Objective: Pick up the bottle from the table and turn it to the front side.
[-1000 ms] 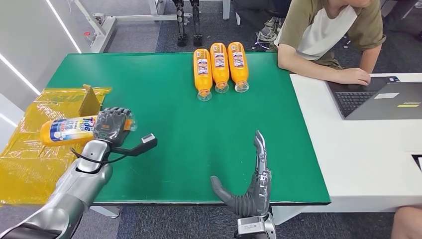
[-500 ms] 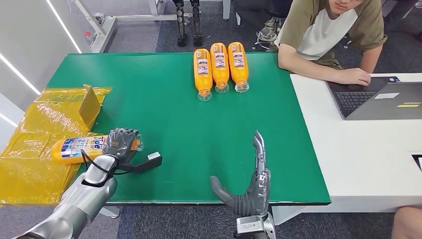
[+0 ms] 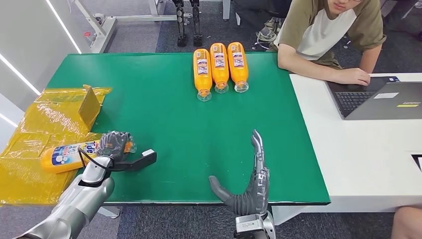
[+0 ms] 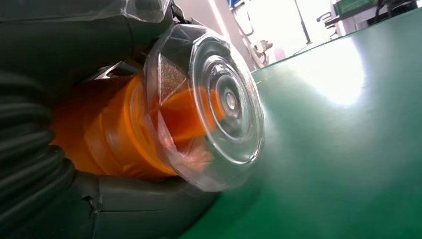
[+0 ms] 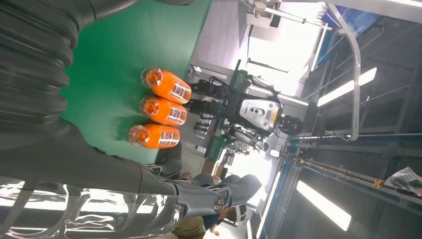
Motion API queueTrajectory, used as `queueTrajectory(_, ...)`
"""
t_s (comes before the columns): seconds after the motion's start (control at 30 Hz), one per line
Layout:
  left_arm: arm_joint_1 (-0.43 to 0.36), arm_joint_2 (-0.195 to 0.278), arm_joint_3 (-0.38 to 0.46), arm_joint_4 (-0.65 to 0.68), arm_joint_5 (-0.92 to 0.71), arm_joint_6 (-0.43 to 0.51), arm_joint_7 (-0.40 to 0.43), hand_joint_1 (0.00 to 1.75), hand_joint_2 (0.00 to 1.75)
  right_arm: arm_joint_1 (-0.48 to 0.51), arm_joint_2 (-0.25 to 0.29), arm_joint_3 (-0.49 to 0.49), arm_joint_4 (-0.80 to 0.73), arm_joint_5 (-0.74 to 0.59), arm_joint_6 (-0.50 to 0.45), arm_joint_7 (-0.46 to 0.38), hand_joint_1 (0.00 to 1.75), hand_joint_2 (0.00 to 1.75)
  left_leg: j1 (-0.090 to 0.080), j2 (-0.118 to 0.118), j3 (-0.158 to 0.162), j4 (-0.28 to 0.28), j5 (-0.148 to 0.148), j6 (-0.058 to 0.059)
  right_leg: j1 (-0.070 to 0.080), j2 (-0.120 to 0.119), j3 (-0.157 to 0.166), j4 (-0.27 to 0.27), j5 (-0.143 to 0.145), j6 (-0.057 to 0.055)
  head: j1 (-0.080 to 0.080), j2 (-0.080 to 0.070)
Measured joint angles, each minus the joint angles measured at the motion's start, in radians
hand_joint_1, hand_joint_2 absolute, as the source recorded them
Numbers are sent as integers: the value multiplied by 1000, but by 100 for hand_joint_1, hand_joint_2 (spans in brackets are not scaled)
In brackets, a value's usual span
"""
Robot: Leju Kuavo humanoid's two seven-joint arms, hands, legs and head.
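My left hand (image 3: 114,144) grips an orange bottle (image 3: 65,156) near its clear cap end, at the table's front left. The bottle lies sideways with its blue and white label up, its base over the yellow plastic. In the left wrist view the clear cap (image 4: 219,107) and orange neck sit inside my dark fingers (image 4: 139,209), just above the green table. My right hand (image 3: 247,186) stands open at the front edge of the table, fingers straight and thumb out, holding nothing.
Three more orange bottles (image 3: 219,66) lie side by side at the table's far middle, also in the right wrist view (image 5: 161,109). Yellow plastic sheeting (image 3: 35,144) covers the left edge. A person (image 3: 328,35) sits at a laptop (image 3: 378,99) on the white table at the right.
My left hand carried the bottle toward me and down a second ago, then shifted it slightly left. The right hand has stayed still.
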Motion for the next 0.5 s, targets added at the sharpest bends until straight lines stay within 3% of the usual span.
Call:
queueTrajectory(0.03,0,0,3,0,3,-3,3,10,175,0,0,0,0,0,1,0,0,175,0,0,0,0,0,0,0,0,0,0,0,0,0,0)
queueTrajectory(0.07,0,1,6,0,6,-6,5,0,175,0,0,0,0,0,1,0,0,175,0,0,0,0,0,0,0,0,0,0,0,0,0,0)
queueTrajectory(0.3,-2,-2,56,0,64,-28,-35,0,175,0,1,-1,0,0,3,0,0,175,0,0,2,0,0,0,0,0,1,0,0,0,0,0)
queueTrajectory(0.5,-3,-9,135,0,168,-78,-199,0,175,0,1,-2,1,-4,4,0,0,175,0,-1,2,0,0,0,0,-1,2,0,0,0,0,0)
